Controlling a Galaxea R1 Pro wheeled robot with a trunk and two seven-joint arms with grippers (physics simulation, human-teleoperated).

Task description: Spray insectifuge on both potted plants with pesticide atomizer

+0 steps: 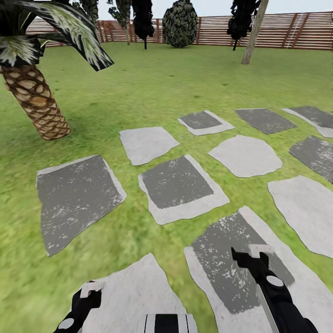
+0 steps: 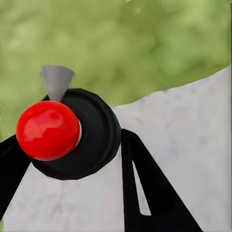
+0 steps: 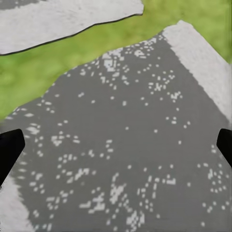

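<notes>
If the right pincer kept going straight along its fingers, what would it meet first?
Most likely the dark grey, white-flecked stepping slab with its pale border. The right pincer hangs over it with fingertips spread at the wrist view's edges and nothing between them. How far off the slab lies is unclear.

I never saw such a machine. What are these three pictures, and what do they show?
This is a simulated wheeled robot with two arms. The large picture is from its head camera: the left hand and right hand show at the bottom. Ahead lie grey slabs in a lawn, a palm at the left, a fence behind. The other pictures are from cameras at each wrist. Between the left hand's fingers sits probably the atomizer, black and round seen end-on, with a red ball and grey cone. The right hand is open, holding nothing.
</notes>
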